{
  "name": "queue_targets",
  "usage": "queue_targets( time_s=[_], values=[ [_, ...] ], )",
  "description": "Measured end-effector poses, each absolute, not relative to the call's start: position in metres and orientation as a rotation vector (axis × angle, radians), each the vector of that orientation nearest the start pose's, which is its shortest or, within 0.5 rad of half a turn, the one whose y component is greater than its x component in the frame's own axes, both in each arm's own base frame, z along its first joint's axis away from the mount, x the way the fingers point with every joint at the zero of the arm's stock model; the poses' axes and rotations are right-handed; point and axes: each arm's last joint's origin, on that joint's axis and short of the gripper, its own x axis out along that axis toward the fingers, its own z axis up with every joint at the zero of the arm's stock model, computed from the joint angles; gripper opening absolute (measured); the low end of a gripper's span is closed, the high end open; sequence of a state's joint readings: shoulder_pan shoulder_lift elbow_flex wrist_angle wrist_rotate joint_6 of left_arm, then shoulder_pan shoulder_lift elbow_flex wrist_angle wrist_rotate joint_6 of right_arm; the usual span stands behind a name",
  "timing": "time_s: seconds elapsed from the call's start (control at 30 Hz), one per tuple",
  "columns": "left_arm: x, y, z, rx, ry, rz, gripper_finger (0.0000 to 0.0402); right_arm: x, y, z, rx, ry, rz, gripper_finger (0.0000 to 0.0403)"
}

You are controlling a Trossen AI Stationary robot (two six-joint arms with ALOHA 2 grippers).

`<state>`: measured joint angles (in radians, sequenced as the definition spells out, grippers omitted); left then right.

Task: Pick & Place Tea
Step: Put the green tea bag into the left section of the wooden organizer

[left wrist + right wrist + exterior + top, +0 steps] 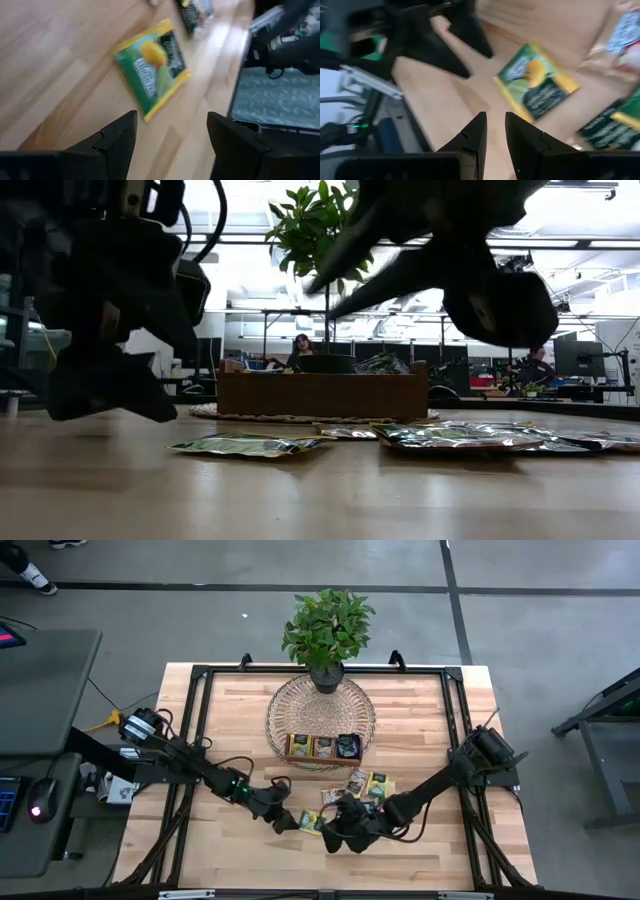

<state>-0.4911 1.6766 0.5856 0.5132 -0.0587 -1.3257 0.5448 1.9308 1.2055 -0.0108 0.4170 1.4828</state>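
Pale wooden worktop (420, 720) was crowded near its front edge, where a yellow-green tea sachet (152, 67) lay flat between the spread left pincer (170, 140) and the nearly closed, empty right pincer (492, 132), so a collision was judged possible if both were brought onto it together.

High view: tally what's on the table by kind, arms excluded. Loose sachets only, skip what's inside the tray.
potted plant: 1
round mat: 1
wooden tray: 1
loose tea sachets: at least 4 showing; more may be hidden under the arms
Total: at least 7
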Motion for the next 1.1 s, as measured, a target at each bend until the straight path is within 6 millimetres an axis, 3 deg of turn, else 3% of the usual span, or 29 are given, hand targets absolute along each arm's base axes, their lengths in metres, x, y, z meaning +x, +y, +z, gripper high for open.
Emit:
queue_targets(
  time_s=[0.27,0.5,0.7,1.1],
  values=[
    [0.262,-0.137,0.116,-1.163,0.739,0.099,0.0238,0.354,0.201,0.171,1.094,0.583,-0.360,0.0066],
    [0.271,-0.140,0.125,-1.147,0.684,0.113,0.0238,0.352,0.203,0.170,1.086,0.588,-0.359,0.0066],
    [0.280,-0.144,0.135,-1.072,0.687,0.091,0.0238,0.352,0.202,0.170,1.079,0.599,-0.359,0.0066],
    [0.278,-0.143,0.132,-1.005,0.739,0.152,0.0238,0.344,0.205,0.163,1.112,0.644,-0.429,0.0066]
  ],
)
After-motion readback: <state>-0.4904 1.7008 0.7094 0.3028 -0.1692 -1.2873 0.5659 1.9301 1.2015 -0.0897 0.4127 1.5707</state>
